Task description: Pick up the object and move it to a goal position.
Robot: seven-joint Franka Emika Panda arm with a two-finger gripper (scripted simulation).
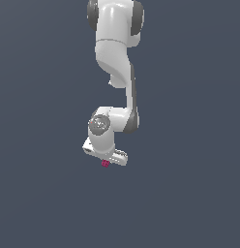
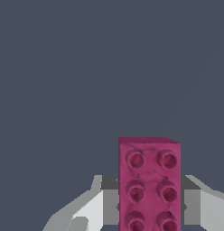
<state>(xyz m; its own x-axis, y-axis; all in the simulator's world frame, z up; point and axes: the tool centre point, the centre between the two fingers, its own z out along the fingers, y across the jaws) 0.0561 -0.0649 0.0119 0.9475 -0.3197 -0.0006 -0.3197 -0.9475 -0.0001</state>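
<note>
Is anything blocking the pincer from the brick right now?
Nothing visible does. In the wrist view the brick sits between the pincer's fingers, with nothing else there. The exterior view shows only the brick directly under the pincer.

A plain dark blue-grey desk [image 1: 189, 193] fills both views; whether the pink brick [image 1: 105, 163] touches it cannot be told.
</note>
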